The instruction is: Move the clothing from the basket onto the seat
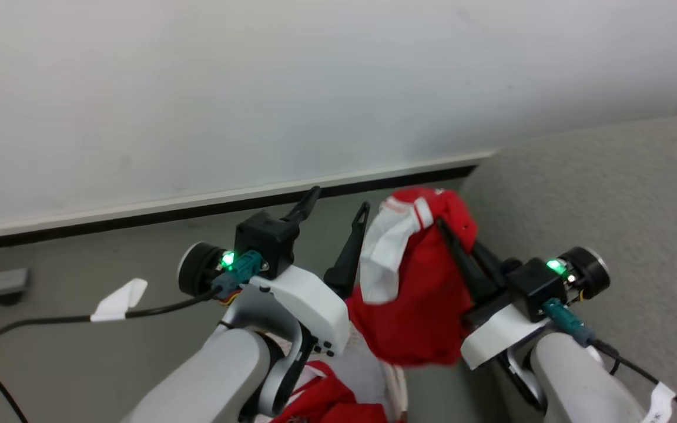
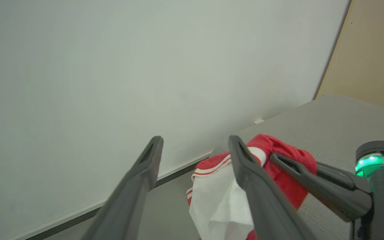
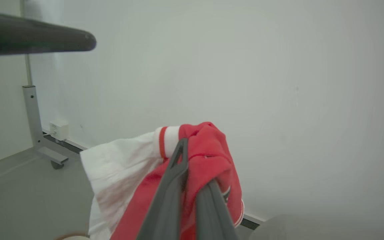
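A red garment with white panels and stripe trim, part of the clothing, hangs in the air between my arms. My right gripper is shut on its upper fold, and the cloth drapes down over its fingers. My left gripper stands open just left of the garment, with nothing between its fingers. The nearer left finger lies close against the white panel. More red clothing lies below, at the bottom edge. The grey seat rises on the right. My arms hide most of the basket.
A pale wall with a dark baseboard runs across the back, above a grey floor. A black cable with white tags trails from my left wrist. A metal stand on a wheel is by the wall.
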### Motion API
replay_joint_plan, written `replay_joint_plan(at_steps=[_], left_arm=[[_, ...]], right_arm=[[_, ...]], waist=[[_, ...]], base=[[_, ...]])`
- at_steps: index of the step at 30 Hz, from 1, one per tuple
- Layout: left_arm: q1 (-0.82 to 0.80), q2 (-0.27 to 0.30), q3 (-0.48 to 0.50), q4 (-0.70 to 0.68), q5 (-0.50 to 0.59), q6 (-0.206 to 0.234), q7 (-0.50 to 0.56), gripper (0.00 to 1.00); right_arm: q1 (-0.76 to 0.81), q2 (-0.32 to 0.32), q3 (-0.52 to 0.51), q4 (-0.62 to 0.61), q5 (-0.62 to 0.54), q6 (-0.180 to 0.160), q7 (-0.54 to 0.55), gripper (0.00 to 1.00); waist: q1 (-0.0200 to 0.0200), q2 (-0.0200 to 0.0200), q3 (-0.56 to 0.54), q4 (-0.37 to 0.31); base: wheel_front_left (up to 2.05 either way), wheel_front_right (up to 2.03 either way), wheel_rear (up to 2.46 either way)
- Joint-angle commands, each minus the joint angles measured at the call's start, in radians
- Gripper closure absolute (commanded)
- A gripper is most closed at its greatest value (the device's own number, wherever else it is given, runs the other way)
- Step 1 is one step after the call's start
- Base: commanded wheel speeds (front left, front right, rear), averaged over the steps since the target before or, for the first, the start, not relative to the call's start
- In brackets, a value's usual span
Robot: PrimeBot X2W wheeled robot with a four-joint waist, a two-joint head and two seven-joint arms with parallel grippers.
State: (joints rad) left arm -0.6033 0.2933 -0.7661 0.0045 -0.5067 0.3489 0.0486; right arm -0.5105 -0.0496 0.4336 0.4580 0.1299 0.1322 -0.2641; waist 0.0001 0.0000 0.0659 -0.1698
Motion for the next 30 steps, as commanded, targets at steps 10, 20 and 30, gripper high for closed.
replay_joint_plan(at_steps=[10, 20, 30], left_arm=[[0.031, 0.003, -0.028, -0.006, 0.001, -0.006, -0.006, 0.0], [0.037, -0.007, -0.057, 0.001, 0.01, -0.016, -0.014, 0.0], [-0.014, -0.015, -0.077, -0.011, 0.028, -0.023, 0.004, 0.0]], right_arm=[[0.06, -0.049, -0.171, -0.135, -0.094, -0.003, 0.0, 1.0], [0.189, -0.152, -0.332, -0.255, -0.107, -0.003, 0.0, 1.0], [0.153, -0.14, -0.366, -0.297, -0.076, -0.003, 0.009, 1.0]], waist=[[-0.0001, 0.0, 0.07, -0.221], [-0.0001, 0.0, 0.087, -0.245], [-0.0001, 0.0, 0.157, -0.222]], base=[[0.0, 0.0, 0.0], [0.0, 0.0, 0.0], [0.0, 0.0, 0.0]])
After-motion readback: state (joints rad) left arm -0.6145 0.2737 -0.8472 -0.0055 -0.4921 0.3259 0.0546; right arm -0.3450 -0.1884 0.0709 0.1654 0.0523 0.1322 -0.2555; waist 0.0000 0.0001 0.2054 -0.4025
